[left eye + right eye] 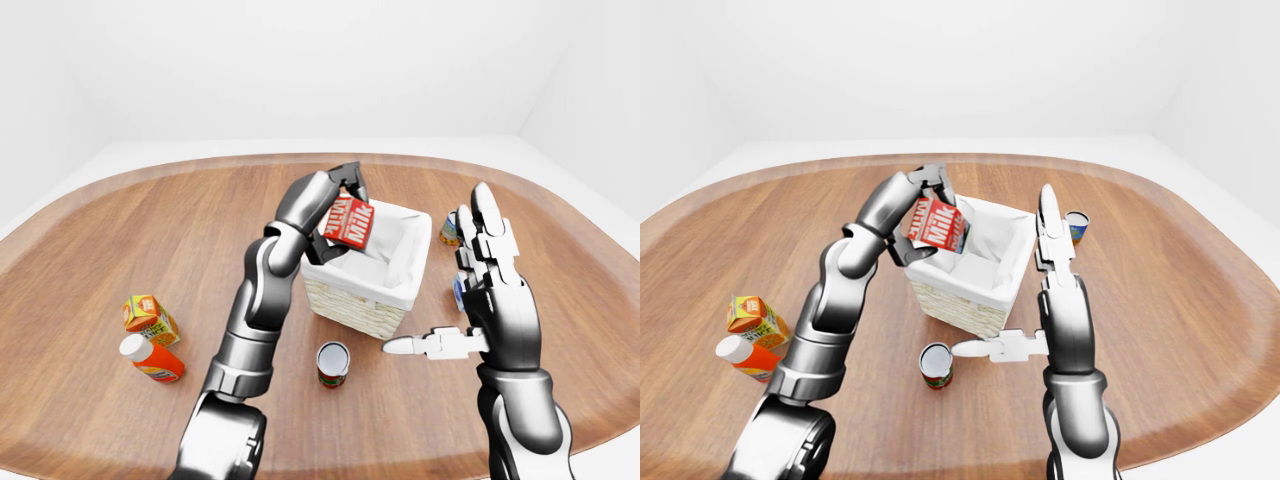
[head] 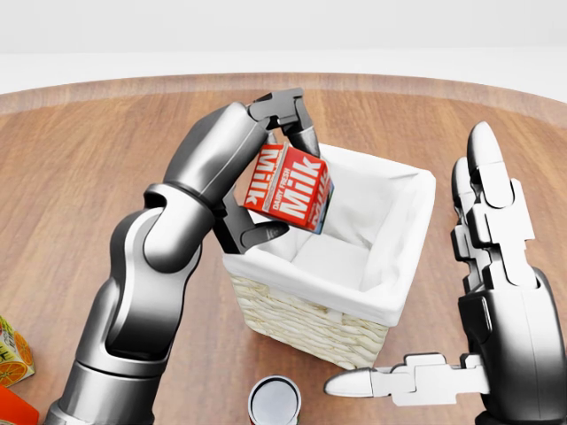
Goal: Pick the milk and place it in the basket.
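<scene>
Closest to the camera is the robot's own left arm, coming up from the bottom left of the left-eye view and bending toward the middle of the wooden table (image 1: 120, 230). Way over at the lower left of that view there's an orange juice carton (image 1: 149, 318) with a white-capped orange bottle (image 1: 152, 360) standing just below it, both well apart from everything else. Moving right, the left hand (image 2: 270, 168) is clamped on the milk (image 2: 291, 189), a red carton with white lettering, tilted, dark fingers above and below it. In the head view the carton is up in the air over the left rim of the basket (image 2: 310, 323), overlapping the opening, not resting inside as far as I can see. That basket is woven, with a white cloth liner, sitting about dead center of the table. Just below it in the left-eye view stands a small tin can (image 1: 333, 363) with a red label, near the basket but not touching. Then on the right there's the right hand (image 1: 478, 300), fingers held together and pointing up, thumb sticking out to the left toward the can, holding nothing, just beside the basket's right wall. Behind it, toward the right edge, a second can (image 1: 1076, 227) shows best in the right-eye view.
</scene>
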Robot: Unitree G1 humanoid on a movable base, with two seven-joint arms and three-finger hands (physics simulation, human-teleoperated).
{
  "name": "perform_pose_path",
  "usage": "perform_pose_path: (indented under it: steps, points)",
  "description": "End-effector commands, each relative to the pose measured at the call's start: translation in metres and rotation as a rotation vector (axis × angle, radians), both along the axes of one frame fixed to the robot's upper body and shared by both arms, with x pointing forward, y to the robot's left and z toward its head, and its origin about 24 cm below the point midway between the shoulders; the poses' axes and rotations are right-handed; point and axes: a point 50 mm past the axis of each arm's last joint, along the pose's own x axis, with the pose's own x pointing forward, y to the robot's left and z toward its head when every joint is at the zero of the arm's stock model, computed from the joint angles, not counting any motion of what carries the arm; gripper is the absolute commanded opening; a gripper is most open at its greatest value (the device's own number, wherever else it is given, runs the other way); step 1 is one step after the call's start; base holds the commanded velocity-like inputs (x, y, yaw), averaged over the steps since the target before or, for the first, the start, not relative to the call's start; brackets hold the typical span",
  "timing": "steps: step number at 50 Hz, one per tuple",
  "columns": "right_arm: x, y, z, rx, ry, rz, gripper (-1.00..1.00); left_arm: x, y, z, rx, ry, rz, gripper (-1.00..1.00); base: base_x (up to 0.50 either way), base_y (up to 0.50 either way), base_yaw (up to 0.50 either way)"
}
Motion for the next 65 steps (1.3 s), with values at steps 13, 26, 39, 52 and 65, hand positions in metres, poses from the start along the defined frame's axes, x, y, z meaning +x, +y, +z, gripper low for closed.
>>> perform_pose_path:
  steps: [13, 26, 39, 52, 65]
  points:
    - [0.000, 0.001, -0.001, 0.001, 0.006, 0.003, 1.00, 0.022, -0.016, 0.003, -0.088, 0.025, -0.005, -1.00, 0.00, 0.00, 0.00]
    - [-0.001, -0.001, -0.001, 0.004, 0.005, 0.001, 1.00, 0.039, -0.029, -0.004, -0.066, 0.041, 0.004, -1.00, 0.00, 0.00, 0.00]
    - [-0.001, 0.000, -0.002, 0.003, 0.012, 0.004, 1.00, 0.053, -0.030, -0.023, -0.030, 0.092, 0.061, -1.00, 0.00, 0.00, 0.00]
    - [0.000, 0.001, -0.003, 0.006, 0.017, 0.008, 1.00, 0.060, -0.027, -0.042, 0.006, 0.150, 0.124, -1.00, 0.00, 0.00, 0.00]
    - [-0.001, 0.001, -0.002, 0.007, 0.014, 0.010, 1.00, 0.061, -0.029, -0.056, 0.042, 0.184, 0.154, -1.00, 0.00, 0.00, 0.00]
